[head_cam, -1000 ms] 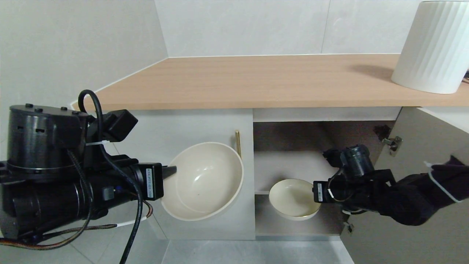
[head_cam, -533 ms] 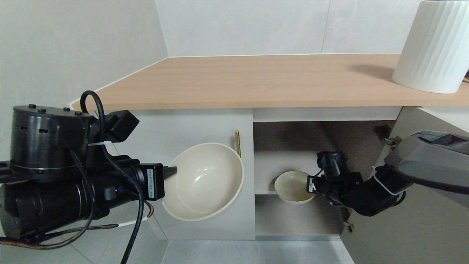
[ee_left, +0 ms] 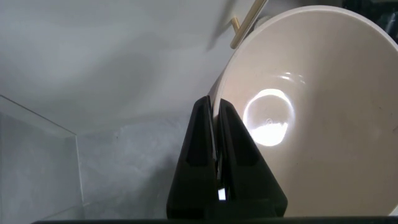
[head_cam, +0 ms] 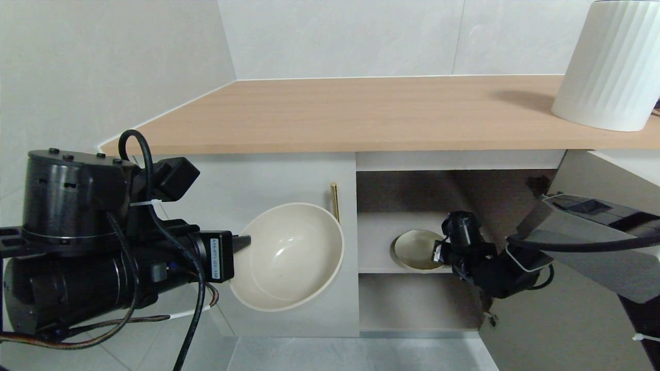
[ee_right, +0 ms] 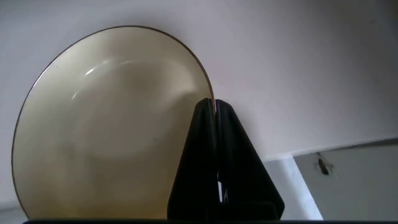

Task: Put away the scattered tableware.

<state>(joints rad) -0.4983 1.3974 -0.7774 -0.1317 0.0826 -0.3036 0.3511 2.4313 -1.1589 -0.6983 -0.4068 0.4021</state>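
A large cream bowl (head_cam: 289,256) hangs tilted in front of the closed left cabinet door, with my left gripper (head_cam: 242,242) shut on its rim. The left wrist view has the same large cream bowl (ee_left: 311,118) with my left gripper (ee_left: 215,118) pinching its edge. Inside the open cabinet a smaller cream bowl (head_cam: 417,249) is held just above the middle shelf (head_cam: 376,242), with my right gripper (head_cam: 439,252) shut on its rim. In the right wrist view that smaller bowl (ee_right: 106,118) sits in my right gripper (ee_right: 213,115) over the pale cabinet shelf.
A wooden countertop (head_cam: 361,113) runs above the cabinet, with a white ribbed container (head_cam: 608,67) at its right end. The right cabinet door (head_cam: 577,288) stands open. A brass handle (head_cam: 334,201) is on the closed left door. The lower cabinet compartment (head_cam: 412,304) lies below the shelf.
My right gripper carried the smaller bowl down and deeper into the cabinet, to the middle shelf. The left arm with the large bowl stayed nearly in place.
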